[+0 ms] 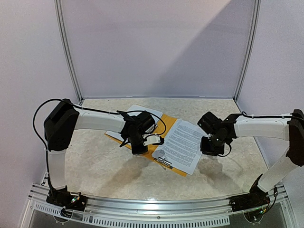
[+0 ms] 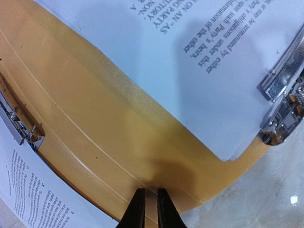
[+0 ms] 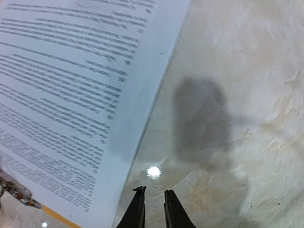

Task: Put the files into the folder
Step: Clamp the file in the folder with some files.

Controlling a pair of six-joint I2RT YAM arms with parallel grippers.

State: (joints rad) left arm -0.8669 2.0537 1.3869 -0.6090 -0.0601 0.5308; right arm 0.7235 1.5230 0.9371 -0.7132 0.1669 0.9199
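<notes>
My left claw (image 2: 147, 209) hangs over the orange folder (image 2: 95, 123), fingers nearly together on nothing. My right claw (image 3: 152, 206) is likewise, beside a printed sheet (image 3: 61, 95). The frame edges cut off that sheet and the metal clip (image 2: 285, 78).

My left gripper (image 1: 138, 148) is hovering over the flat orange-yellow plastic folder (image 1: 167, 119) (a printed white paper sheet (image 1: 183, 145) is lying across it); my right gripper (image 1: 211, 147) is hanging beside that sheet.

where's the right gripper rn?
The right gripper is right of centre in the top view, over bare table just off the right edge of the printed sheet that lies on the orange folder.
</notes>
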